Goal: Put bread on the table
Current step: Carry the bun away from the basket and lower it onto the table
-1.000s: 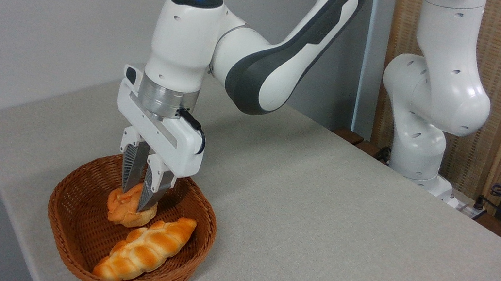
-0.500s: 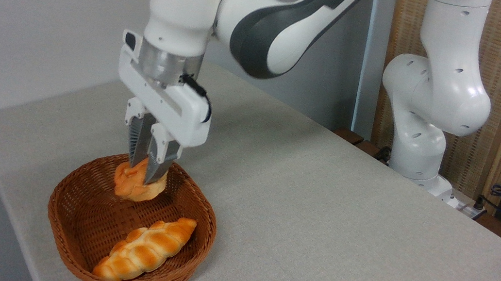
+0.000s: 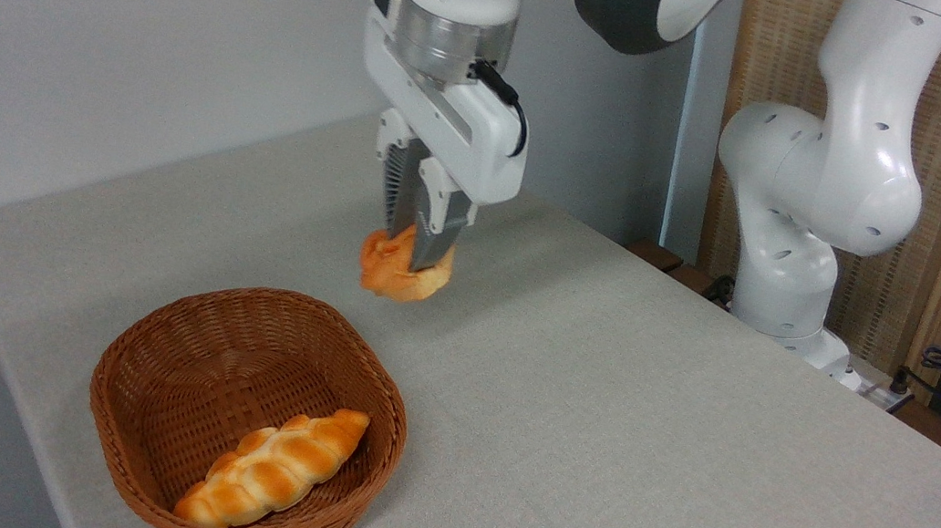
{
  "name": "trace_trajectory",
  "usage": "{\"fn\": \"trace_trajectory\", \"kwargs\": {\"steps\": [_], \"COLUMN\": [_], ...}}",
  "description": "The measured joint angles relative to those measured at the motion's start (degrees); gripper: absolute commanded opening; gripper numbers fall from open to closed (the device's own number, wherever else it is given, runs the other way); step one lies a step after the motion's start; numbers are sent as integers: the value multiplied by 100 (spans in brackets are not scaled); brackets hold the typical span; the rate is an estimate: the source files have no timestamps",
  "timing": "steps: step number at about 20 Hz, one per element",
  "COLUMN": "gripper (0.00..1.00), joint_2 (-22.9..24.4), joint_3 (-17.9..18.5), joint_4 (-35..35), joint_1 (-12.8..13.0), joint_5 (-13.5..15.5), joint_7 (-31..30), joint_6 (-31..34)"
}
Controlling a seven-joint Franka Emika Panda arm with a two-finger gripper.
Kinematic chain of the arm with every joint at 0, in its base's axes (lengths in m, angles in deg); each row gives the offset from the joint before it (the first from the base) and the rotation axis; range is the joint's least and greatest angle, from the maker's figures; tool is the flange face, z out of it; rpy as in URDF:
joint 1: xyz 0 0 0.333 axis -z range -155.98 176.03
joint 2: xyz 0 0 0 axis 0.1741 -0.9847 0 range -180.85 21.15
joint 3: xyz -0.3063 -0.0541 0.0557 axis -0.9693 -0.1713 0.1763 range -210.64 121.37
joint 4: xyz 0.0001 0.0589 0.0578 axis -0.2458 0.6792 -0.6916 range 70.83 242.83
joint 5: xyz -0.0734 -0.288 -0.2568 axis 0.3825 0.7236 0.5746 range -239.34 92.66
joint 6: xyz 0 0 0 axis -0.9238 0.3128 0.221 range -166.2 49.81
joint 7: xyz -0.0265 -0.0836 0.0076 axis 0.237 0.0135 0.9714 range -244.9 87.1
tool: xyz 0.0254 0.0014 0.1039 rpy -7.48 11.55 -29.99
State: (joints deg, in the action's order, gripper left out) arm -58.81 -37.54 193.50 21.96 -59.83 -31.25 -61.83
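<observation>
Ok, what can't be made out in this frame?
- Top of the bread: covered by the gripper fingers.
- Arm above the wrist: cut off by the top edge.
- Table front and right corners: cut off by the frame.
- Braided roll underside: hidden in the basket.

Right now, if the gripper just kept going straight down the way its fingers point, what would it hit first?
The gripper, shut on the bread, points down at bare table beyond the basket. The bread would likely touch the table first, though depth is uncertain.
</observation>
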Motion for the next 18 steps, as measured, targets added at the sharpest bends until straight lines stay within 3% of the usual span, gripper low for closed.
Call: {"fn": "trace_trajectory", "kwargs": {"steps": [3, 5, 6, 7, 9, 18], "gripper": [47, 62, 75, 88, 99, 100], "joint_2": [175, 168, 158, 153, 153, 133], "joint_3": [-9, -14, -18, -19, -20, -18], "joint_4": [534, 840, 976, 1082, 1167, 1192], "joint_1": [401, 759, 896, 984, 1050, 1060], "joint_5": [-207, -400, -444, -463, -477, -486], "joint_7": [118, 123, 122, 122, 122, 122], "joint_6": [-36, -217, -372, -511, -600, -818]}}
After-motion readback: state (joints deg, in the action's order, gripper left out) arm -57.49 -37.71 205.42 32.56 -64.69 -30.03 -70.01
